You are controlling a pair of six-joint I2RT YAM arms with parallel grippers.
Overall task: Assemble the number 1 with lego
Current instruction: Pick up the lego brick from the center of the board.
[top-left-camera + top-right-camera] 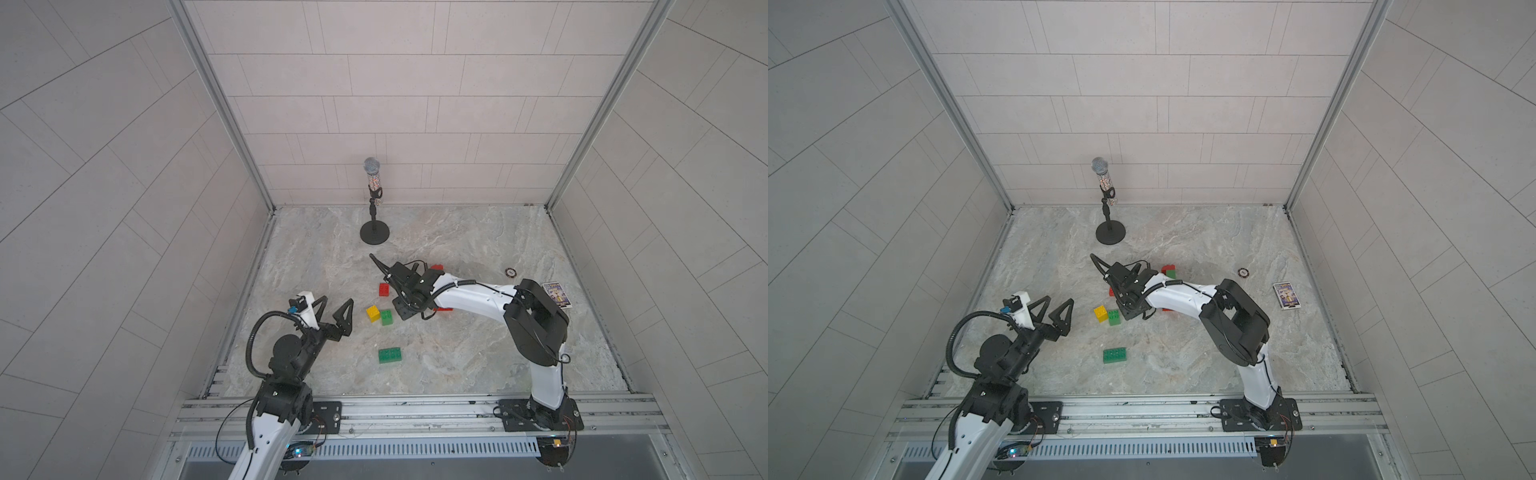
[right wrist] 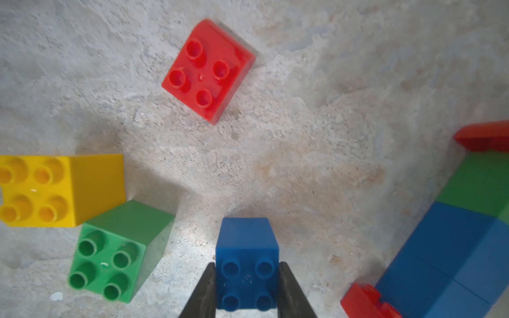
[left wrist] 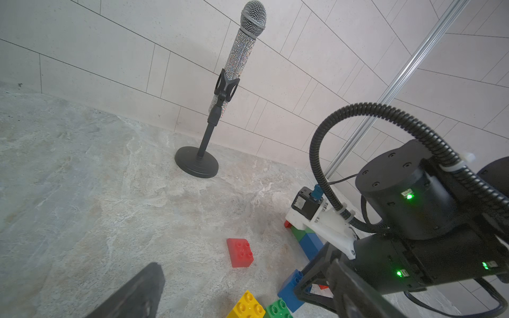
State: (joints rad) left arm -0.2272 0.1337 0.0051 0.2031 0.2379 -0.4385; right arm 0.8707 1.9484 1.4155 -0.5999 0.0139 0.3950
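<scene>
My right gripper (image 2: 247, 263) is shut on a small blue brick (image 2: 246, 247), one finger on each side, low over the table. In the top views this gripper (image 1: 405, 312) points down just right of a small green brick (image 1: 386, 317) and a yellow brick (image 1: 372, 313). A small red brick (image 1: 384, 289) lies behind them, and a long green brick (image 1: 389, 355) lies nearer the front. A joined row of red, green and blue bricks (image 2: 454, 242) lies beside the gripper, mostly hidden under the right arm in the top views. My left gripper (image 1: 334, 306) hangs open and empty, left of the bricks.
A glittery microphone on a black stand (image 1: 375, 232) is at the back of the marble table. A small round disc (image 1: 510, 272) and a printed card box (image 1: 557, 295) lie at the right. Tiled walls enclose three sides.
</scene>
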